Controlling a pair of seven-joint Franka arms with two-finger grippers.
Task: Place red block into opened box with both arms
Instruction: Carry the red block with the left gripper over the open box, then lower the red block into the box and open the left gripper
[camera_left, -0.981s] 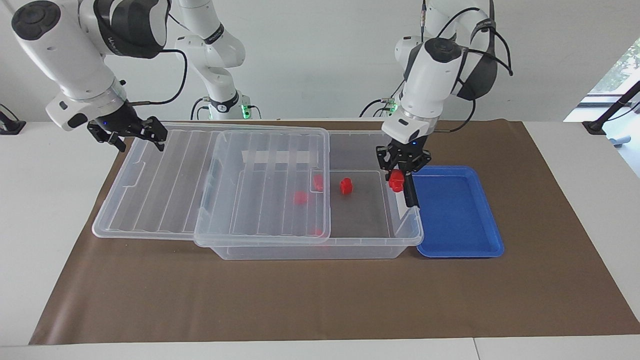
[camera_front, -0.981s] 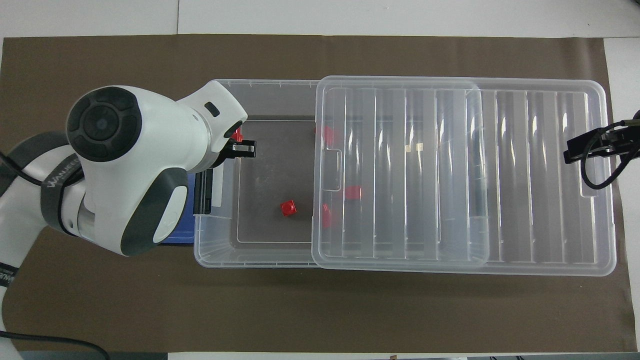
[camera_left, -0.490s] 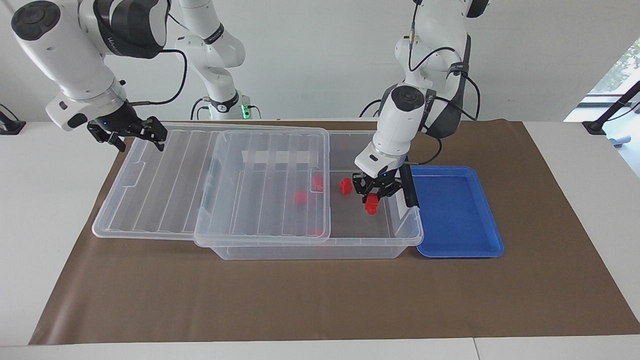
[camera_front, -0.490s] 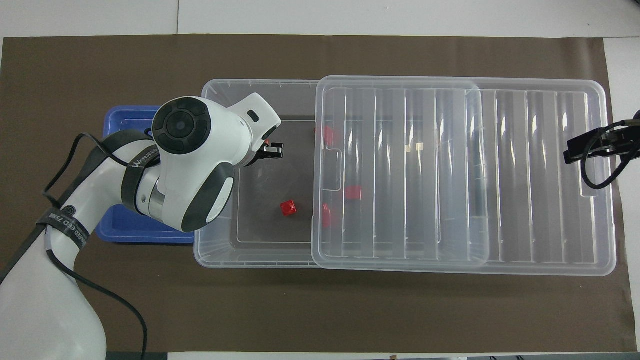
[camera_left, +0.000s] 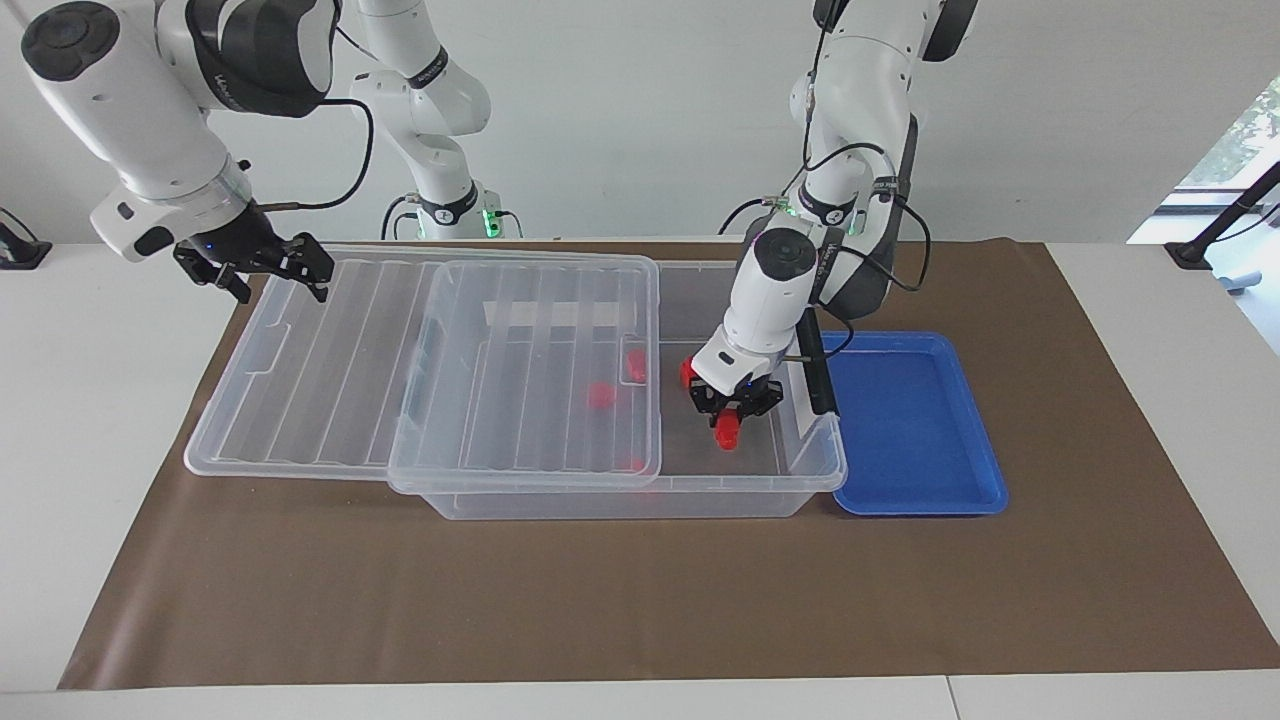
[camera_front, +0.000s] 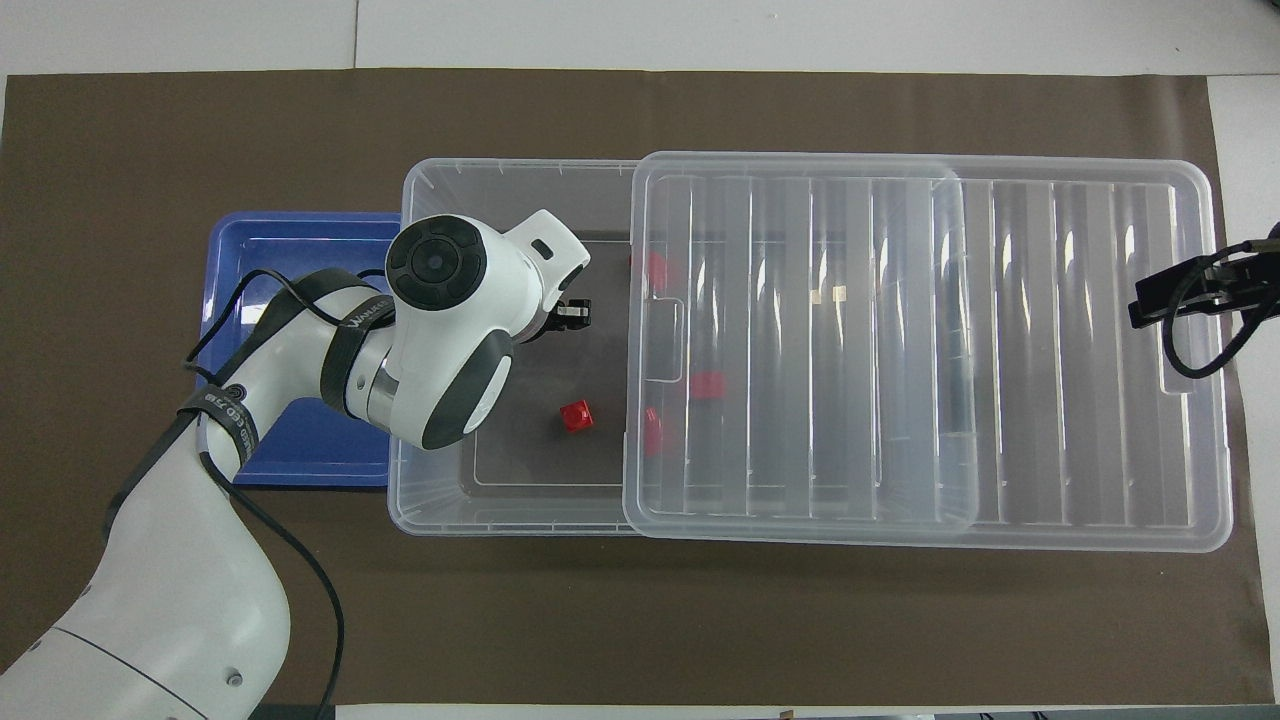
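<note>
Left arm reaches in from its base, upper links upright, forearm angled steeply down, wrist vertical inside the open part of the box (camera_left: 812, 470). Left gripper (camera_left: 733, 418) points straight down, fingers clamped on the red block (camera_left: 727, 430), which hangs just above the box floor, near the end wall at the left arm's end of the bench. In the overhead view the wrist housing hides the block; only the left gripper's black tip (camera_front: 572, 313) shows past it.

Lid (camera_left: 330, 380) is slid off toward the right arm's end of the bench, covering about half the box and overhanging its end. Other red blocks lie in the box: one on the uncovered floor (camera_front: 576, 415), partly hidden by the wrist in the facing view, and more under the lid (camera_front: 706, 385).

Right arm waits, elbow high, forearm sloping down. Right gripper (camera_left: 262, 262) hovers over the lid's outer edge at the right arm's end, fingers spread apart, holding nothing.

Blue tray (camera_left: 915, 420) sits just beside the box at the left arm's end. All rests on a brown mat (camera_left: 640, 600).
</note>
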